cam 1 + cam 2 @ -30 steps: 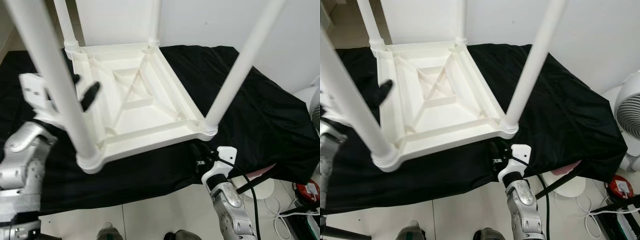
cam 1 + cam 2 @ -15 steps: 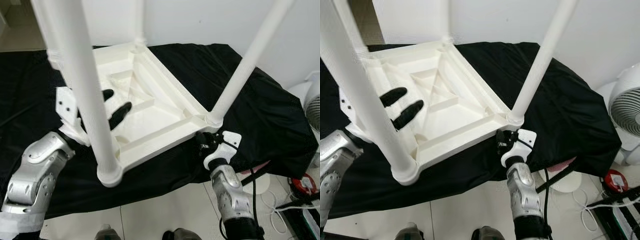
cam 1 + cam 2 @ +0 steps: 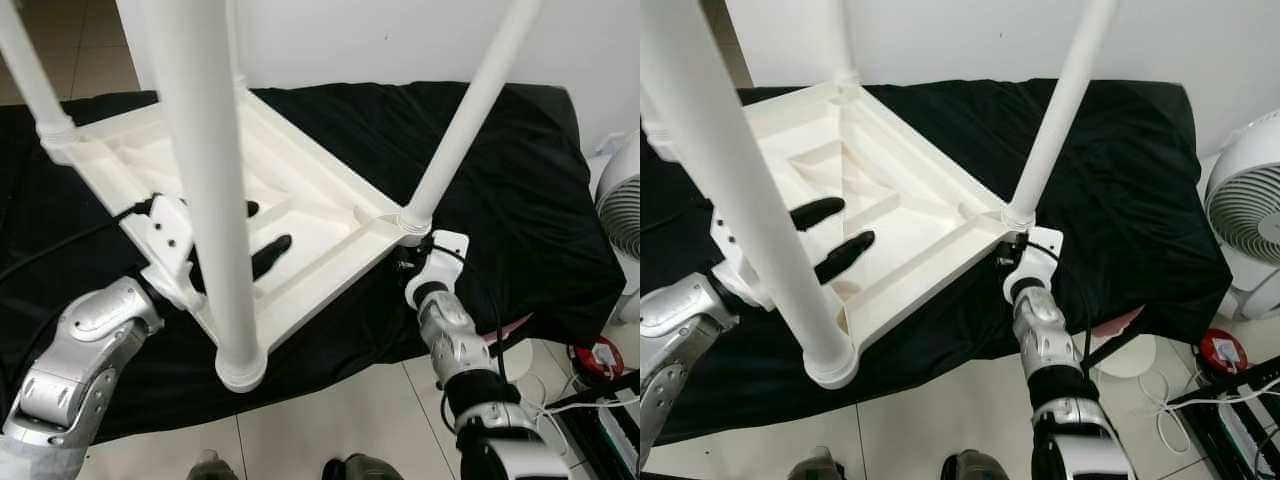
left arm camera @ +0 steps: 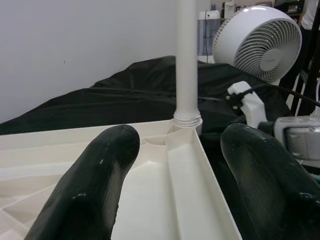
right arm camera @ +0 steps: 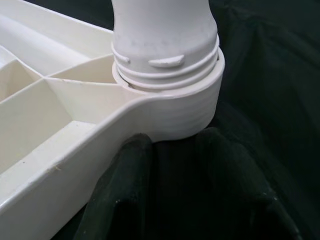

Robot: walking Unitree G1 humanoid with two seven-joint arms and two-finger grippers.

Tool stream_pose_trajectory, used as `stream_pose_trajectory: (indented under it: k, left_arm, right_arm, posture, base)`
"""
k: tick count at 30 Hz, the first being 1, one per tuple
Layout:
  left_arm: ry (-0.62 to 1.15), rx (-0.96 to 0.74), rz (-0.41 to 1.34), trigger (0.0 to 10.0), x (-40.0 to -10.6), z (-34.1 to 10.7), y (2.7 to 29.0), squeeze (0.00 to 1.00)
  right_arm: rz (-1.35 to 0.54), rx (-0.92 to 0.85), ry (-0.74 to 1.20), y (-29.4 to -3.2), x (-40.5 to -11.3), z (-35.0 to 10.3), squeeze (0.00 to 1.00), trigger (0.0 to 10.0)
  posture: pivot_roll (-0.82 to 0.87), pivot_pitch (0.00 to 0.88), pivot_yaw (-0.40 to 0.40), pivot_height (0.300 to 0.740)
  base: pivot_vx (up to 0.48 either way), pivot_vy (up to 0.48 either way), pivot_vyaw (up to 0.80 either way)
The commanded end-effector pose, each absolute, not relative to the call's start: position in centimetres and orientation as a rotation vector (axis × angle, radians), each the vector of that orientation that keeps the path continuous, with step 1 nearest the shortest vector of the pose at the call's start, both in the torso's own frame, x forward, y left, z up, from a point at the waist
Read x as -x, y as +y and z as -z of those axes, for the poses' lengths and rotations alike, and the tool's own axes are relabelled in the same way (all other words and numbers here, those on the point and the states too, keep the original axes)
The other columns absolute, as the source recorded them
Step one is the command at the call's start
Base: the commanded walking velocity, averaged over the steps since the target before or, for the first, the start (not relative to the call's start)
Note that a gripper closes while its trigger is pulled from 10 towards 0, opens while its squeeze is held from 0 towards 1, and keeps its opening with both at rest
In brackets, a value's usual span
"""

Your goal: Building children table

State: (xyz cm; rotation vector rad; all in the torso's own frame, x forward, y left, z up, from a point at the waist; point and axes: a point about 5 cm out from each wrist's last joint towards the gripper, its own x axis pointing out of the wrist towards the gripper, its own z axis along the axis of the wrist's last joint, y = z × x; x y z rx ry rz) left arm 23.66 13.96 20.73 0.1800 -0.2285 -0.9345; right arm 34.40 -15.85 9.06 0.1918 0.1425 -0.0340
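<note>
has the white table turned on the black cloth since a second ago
Yes. The upside-down white table has swung on the black cloth: its near left corner, by the left gripper, has moved toward the cloth's near edge, and its near edge now runs more diagonally.

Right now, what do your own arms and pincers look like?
Both arms are jointed silver metal. Each ends in a white plastic wrist block carrying a pincer of two long, rounded black fingers: left pincer, right pincer. Thin black cables run to both wrist blocks.
</note>
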Motion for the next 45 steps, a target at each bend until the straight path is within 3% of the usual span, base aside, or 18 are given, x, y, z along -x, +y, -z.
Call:
stream_pose_trajectory:
  k: [1, 15, 26, 39, 45]
  left_arm:
    - [-0.184, -0.221, 1.09, 10.0, -22.8, -20.0, 13.2, 0.0]
    - [-0.239, -0.235, 1.092, 10.0, -23.0, -21.6, 12.3, 0.0]
    - [-0.228, -0.2, 1.117, 10.0, -22.4, -21.8, 11.9, 0.0]
    - [-0.226, -0.178, 1.118, 10.0, -22.2, -22.1, 11.8, 0.0]
    - [-0.264, -0.165, 1.055, 10.0, -22.8, -22.7, 11.3, 0.0]
  right_arm:
    - [0.038, -0.185, 0.11, -16.2, -35.2, -10.0, 0.0, 10.0]
    - [-0.221, -0.115, 0.147, -11.7, -37.6, -11.4, 0.0, 10.0]
    - [-0.252, -0.108, 0.146, -10.1, -38.0, -11.9, 0.0, 10.0]
    - [-0.233, -0.099, 0.1, -10.7, -38.6, -12.8, 0.0, 10.0]
    - [-0.05, -0.16, -0.035, -14.0, -37.8, -12.7, 0.0, 10.0]
  posture:
    - [0.15, 0.033, -0.078, 0.74]
    - [0.15, 0.029, -0.067, 0.74]
    - [0.15, 0.031, -0.062, 0.74]
    - [0.15, 0.033, -0.056, 0.74]
    - [0.16, 0.035, -0.059, 0.74]
  base:
    - [0.0, 0.0, 0.0]
    - [0.0, 0.0, 0.0]
    - [0.0, 0.0, 0.0]
    - [0.0, 0.0, 0.0]
    - [0.0, 0.0, 0.0]
